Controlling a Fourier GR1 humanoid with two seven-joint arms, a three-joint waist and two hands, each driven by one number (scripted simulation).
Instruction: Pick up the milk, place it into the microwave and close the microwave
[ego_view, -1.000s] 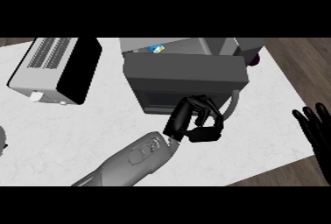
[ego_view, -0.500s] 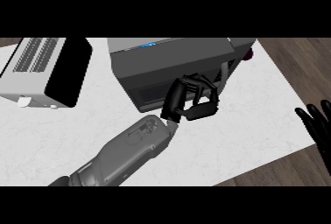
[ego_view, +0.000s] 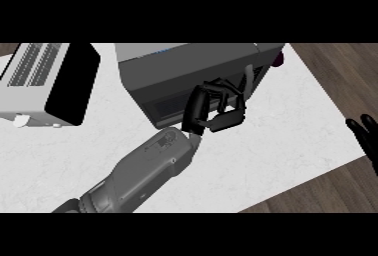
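— Where is the left robot hand (ego_view: 215, 107)?

— It sits against the front of the grey microwave (ego_view: 196, 67), its grey forearm running up from the lower left. Its black fingers (ego_view: 198, 102) are curled in front of the microwave's dark door face; whether they clasp anything cannot be told.

— And the milk?

— No carton can be made out. A small blue and white patch shows at the microwave's top edge, too small to identify.

— The right robot hand (ego_view: 367, 137)?

— At the view's right edge, fingers straight and relaxed, holding nothing.

— What else stands on the white bench (ego_view: 280, 150)?

— A white appliance (ego_view: 48, 82) with a black side panel, at upper left, well apart from the microwave.
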